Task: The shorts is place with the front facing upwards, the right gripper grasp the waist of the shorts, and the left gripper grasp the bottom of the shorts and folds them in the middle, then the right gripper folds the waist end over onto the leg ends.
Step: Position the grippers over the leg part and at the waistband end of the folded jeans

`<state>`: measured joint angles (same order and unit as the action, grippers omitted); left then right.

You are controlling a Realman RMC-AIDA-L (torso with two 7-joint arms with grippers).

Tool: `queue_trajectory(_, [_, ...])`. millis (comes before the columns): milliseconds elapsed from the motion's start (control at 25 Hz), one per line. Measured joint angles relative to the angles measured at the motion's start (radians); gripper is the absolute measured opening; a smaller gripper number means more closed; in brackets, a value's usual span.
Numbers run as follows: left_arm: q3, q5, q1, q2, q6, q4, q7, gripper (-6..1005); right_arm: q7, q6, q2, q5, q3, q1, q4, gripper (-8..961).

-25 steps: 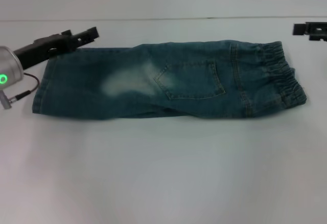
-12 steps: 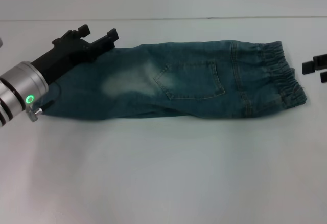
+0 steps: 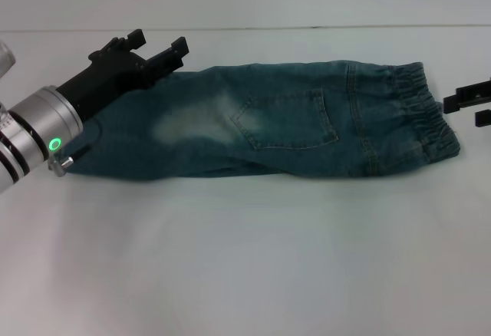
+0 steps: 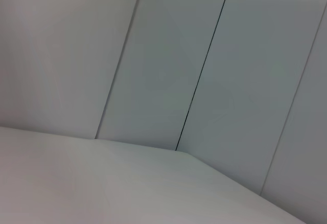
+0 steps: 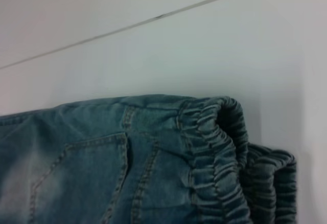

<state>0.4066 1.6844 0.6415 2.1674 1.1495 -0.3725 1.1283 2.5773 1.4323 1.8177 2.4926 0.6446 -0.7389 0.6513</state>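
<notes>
Blue denim shorts (image 3: 276,121), folded lengthwise, lie on a plain white table (image 3: 245,259) with their long axis across it: puckered elastic waist (image 3: 426,121) toward the robot's right, hemmed leg ends (image 3: 84,156) toward its left, partly hidden by the arm. The black left gripper (image 3: 157,52), on a silver wrist, slants above the leg ends, fingers apart, holding nothing. The black right gripper (image 3: 469,104) hovers just beside the waist, fingers parted, empty.

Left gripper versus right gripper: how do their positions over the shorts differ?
The left gripper hangs over the leg ends, its silver wrist in view; the right gripper sits beside the waist, mostly out of frame. Both are black, jaws open, holding nothing.
</notes>
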Motion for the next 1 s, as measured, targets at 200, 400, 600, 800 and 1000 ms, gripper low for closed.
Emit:
queue_trajectory(200, [0.000, -0.001, 0.000, 0.001, 0.001, 0.005, -0.002, 937, 0.000, -0.107, 0.015, 0.000, 0.054, -0.031, -0.067, 833])
queue_trajectory(400, [0.000, -0.002, -0.001, 0.002, 0.002, 0.012, -0.004, 936, 0.018, -0.153, 0.027, 0.009, 0.066, -0.058, -0.081, 826])
queue_trajectory(600, [0.000, -0.002, -0.002, 0.002, 0.006, 0.013, -0.004, 936, 0.042, -0.155, 0.025, 0.054, 0.075, -0.078, -0.082, 823])
queue_trajectory(800, [-0.001, -0.002, -0.004, 0.003, 0.013, 0.014, -0.004, 937, 0.043, -0.155, 0.028, 0.059, 0.104, -0.084, -0.096, 823])
queue_trajectory(1000, [-0.004, -0.002, -0.005, 0.003, 0.015, 0.025, -0.010, 937, 0.038, -0.163, 0.035, 0.060, 0.114, -0.085, -0.106, 818])
